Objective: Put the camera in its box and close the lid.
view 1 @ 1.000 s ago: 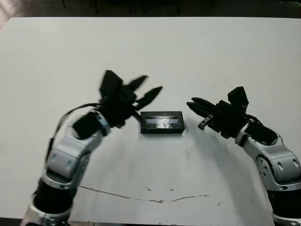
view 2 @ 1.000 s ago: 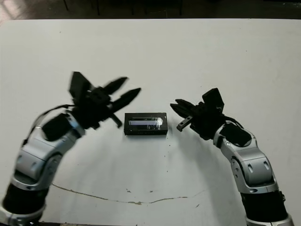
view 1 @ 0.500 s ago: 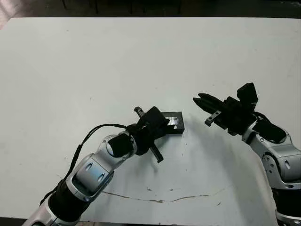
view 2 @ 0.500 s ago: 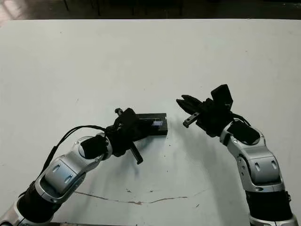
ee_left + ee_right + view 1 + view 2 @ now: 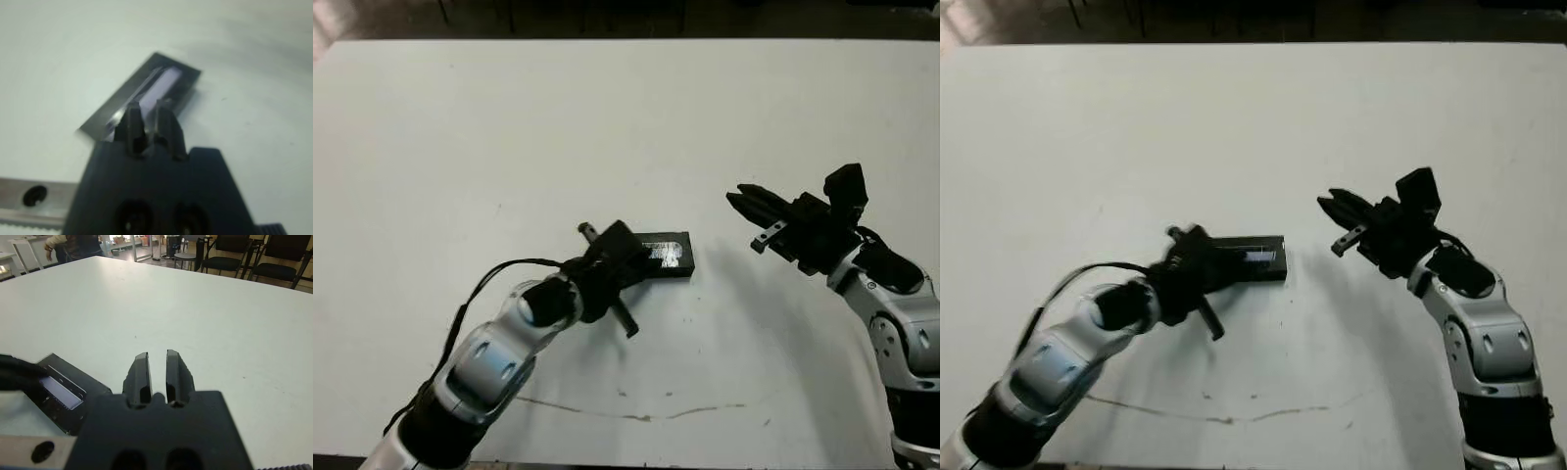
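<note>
- The left pincer [image 5: 149, 117] is low over the tabletop [image 5: 509, 127], its two black fingers [image 5: 131, 128] drawn close together with only a narrow slit between them and nothing held in that slit.
- Just ahead of those fingertips lies the lid [image 5: 146, 98], a flat black rectangle with a long pale lavender strip along its upper face; the left wrist view is blurred, so whether the tips touch it cannot be told.
- In the head views the left pincer's body covers the near end of the lid [image 5: 664, 257], and only the far end shows beyond it, lying flat on the tabletop.
- The lid sits on the box; the box itself and the camera cannot be made out apart from it in any view.
- The right pincer [image 5: 747, 202] is held off the tabletop, well apart from the lid, which lies off to its side toward the left arm.
- Its two fingers [image 5: 141, 374] stand side by side with a thin gap between them, gripping nothing.
- In the right wrist view the lid [image 5: 61, 390] shows beside the right pincer with its pale strip facing up, and part of the left arm overlaps its far end.
- A thin brown crack line [image 5: 636, 403] runs across the tabletop nearer the robot than both pincers.
- Beyond the far edge of the tabletop, the right wrist view shows dark chairs [image 5: 281, 259] and a person [image 5: 73, 245] at the room's edge.
</note>
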Available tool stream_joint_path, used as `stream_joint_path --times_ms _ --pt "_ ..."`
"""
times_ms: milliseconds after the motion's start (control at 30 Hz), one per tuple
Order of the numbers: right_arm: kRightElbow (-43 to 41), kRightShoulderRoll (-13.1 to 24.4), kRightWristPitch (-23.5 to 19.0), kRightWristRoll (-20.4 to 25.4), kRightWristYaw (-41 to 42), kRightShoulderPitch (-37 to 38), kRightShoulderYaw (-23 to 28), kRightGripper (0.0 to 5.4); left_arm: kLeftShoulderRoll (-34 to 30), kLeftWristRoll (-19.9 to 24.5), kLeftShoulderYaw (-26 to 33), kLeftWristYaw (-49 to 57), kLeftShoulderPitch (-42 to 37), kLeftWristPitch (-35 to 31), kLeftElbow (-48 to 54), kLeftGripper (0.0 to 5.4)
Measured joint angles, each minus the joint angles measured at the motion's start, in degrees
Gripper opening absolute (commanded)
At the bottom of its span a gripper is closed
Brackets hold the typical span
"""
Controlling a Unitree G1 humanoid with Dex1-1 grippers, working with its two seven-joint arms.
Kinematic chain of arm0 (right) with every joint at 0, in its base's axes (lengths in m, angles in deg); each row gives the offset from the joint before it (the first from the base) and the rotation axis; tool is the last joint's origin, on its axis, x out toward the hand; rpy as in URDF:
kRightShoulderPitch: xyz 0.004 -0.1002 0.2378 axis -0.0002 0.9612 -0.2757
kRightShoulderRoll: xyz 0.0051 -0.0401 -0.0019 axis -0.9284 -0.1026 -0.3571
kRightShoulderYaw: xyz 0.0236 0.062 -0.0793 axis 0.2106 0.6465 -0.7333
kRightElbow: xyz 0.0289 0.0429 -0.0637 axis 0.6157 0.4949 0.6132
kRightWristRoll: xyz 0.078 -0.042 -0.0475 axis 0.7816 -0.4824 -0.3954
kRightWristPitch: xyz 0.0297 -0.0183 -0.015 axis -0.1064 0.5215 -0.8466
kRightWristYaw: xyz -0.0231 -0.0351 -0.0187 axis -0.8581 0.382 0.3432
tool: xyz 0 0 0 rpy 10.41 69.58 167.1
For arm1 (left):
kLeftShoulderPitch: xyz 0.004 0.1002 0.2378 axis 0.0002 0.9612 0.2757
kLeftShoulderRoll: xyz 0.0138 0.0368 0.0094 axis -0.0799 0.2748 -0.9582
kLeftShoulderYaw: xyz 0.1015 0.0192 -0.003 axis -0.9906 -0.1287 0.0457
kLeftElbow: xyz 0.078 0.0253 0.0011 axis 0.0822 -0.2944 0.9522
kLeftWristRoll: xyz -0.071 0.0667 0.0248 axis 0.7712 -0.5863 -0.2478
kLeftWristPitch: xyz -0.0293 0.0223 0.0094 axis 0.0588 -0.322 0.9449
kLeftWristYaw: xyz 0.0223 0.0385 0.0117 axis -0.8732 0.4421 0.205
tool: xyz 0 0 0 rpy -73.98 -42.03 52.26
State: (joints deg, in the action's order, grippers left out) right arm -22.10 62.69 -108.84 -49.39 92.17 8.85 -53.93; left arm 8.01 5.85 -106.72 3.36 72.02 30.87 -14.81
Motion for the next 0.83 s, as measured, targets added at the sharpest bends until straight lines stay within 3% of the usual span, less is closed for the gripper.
stream_joint_path --times_ms 167,300,533,833 --pt "-0.02 -0.11 0.03 0.52 -0.04 -0.06 0.55 0.00 1.58 4.61 13.49 2.92 -0.20 4.39 5.60 0.01" --pt "0.12 -1.36 0.81 1.73 -0.46 -0.32 1.41 0.00 3.19 3.82 19.59 7.49 -0.56 14.82 2.30 0.01" --pt "-1.40 -4.79 3.62 2.09 -5.65 -0.25 2.84 0.00 5.24 -1.57 24.64 15.97 1.37 38.44 -11.90 0.01" --pt "-1.55 -6.05 4.14 2.08 -7.78 -0.17 3.64 0.00 10.75 0.87 26.34 19.95 7.13 45.50 -13.70 0.01"
